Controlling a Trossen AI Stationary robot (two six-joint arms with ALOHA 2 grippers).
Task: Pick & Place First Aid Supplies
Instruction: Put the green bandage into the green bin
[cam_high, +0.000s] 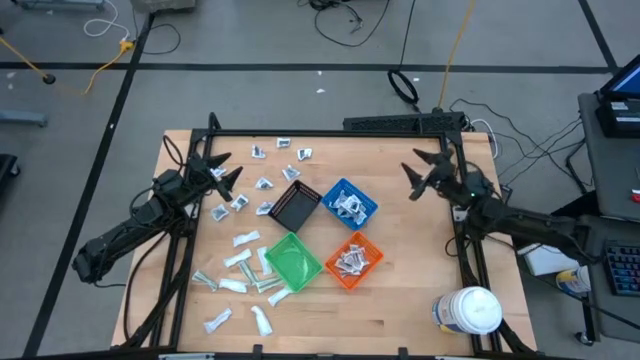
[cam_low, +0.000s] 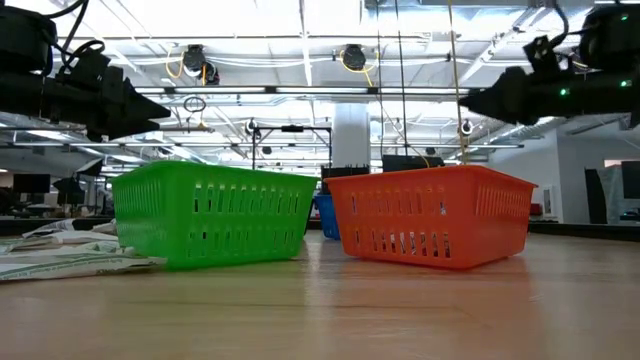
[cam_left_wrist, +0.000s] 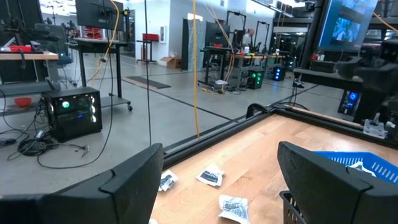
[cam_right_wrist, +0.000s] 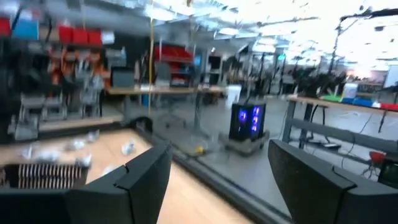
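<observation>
Seemingly I am between picks: many first aid supplies (cam_high: 243, 262) lie loose on the table (cam_high: 400, 300) to the left of the 4 bins, while the blue bin (cam_high: 349, 203) and orange bin (cam_high: 354, 259) already hold some. Next I must lower onto 1 packet. My left gripper (cam_high: 226, 172) hovers spread wide, empty; my right gripper (cam_high: 418, 174) is moving, part open, also empty.

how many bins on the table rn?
4, clustered mid-table: black bin far left, blue bin far right, green bin near left, orange bin near right. None hidden.
</observation>
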